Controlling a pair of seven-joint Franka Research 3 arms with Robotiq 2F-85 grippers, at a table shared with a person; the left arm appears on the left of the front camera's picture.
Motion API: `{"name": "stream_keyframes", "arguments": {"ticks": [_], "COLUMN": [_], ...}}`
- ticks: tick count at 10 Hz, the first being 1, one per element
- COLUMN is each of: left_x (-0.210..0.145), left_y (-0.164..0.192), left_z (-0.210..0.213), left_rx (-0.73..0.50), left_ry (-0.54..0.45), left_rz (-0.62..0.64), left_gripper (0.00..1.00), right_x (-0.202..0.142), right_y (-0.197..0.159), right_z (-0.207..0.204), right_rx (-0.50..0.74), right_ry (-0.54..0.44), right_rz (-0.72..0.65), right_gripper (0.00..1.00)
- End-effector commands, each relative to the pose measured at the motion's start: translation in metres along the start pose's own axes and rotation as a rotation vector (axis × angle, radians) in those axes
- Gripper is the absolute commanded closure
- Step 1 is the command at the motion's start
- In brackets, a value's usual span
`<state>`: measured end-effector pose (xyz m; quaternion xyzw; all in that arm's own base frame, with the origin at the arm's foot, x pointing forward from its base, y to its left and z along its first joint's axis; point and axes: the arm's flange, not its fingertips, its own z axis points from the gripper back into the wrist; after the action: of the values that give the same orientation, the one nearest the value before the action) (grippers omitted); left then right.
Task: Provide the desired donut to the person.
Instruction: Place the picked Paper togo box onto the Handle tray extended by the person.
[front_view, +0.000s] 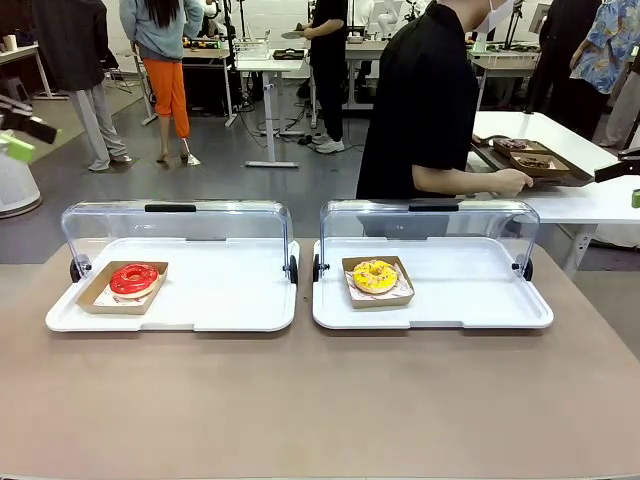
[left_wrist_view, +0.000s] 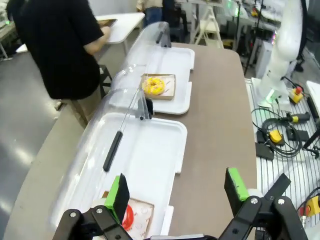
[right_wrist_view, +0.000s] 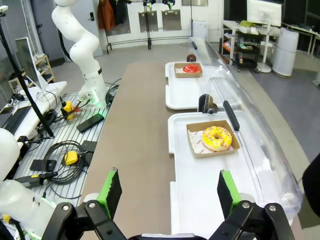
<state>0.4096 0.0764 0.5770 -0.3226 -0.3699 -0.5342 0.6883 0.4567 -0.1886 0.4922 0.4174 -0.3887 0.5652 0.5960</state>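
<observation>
— Below the left jaws (left_wrist_view: 177, 192), what lies there?
— A red donut (left_wrist_view: 127, 217) in a paper tray, just under the left pad, on a white tray (left_wrist_view: 150, 160) with its clear lid (left_wrist_view: 107, 125) raised. Those jaws are spread wide, holding nothing.
— And the right jaws (right_wrist_view: 167, 192)?
— Also spread, empty. Ahead of them and toward the right pad sits a yellow donut (right_wrist_view: 216, 138) in its paper tray on a second white tray (right_wrist_view: 182, 170), lid (right_wrist_view: 250, 140) up too. The red donut shows farther ahead, beyond it.
— Where is the person (front_view: 430, 100)?
— At the far side of the bench (front_view: 320, 400), behind the yellow donut's tray, turned sideways, a hand (front_view: 510, 182) reaching to another table holding more donuts. From the left jaws the person stands far ahead, off to the left pad's side.
</observation>
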Motion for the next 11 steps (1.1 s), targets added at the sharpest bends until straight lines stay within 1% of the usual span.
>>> {"name": "stream_keyframes", "arguments": {"ticks": [1, 3, 5, 8, 11], "left_x": [-0.034, -0.068, -0.089, -0.096, -0.095], "left_y": [-0.012, -0.019, -0.017, -0.007, 0.0], "left_z": [0.011, 0.029, 0.04, 0.04, 0.036], "left_rx": [0.04, 0.092, 0.09, 0.062, 0.042], "left_ry": [-0.077, -0.091, -0.081, -0.061, -0.018], "left_rz": [0.02, 0.08, 0.113, 0.11, 0.103], "left_gripper": [0.0, 0.0, 0.0, 0.0, 0.0], "right_x": [0.001, 0.001, 0.001, 0.001, 0.001], "right_y": [-0.001, -0.001, -0.001, -0.001, -0.001], "right_z": [-0.001, -0.001, -0.001, -0.001, -0.001], "right_rx": [-0.003, -0.003, -0.003, -0.003, -0.003], "right_ry": [0.001, 0.001, 0.001, 0.001, 0.001], "right_rz": [0.003, 0.003, 0.003, 0.003, 0.003], "right_gripper": [0.0, 0.0, 0.0, 0.0, 0.0]}}
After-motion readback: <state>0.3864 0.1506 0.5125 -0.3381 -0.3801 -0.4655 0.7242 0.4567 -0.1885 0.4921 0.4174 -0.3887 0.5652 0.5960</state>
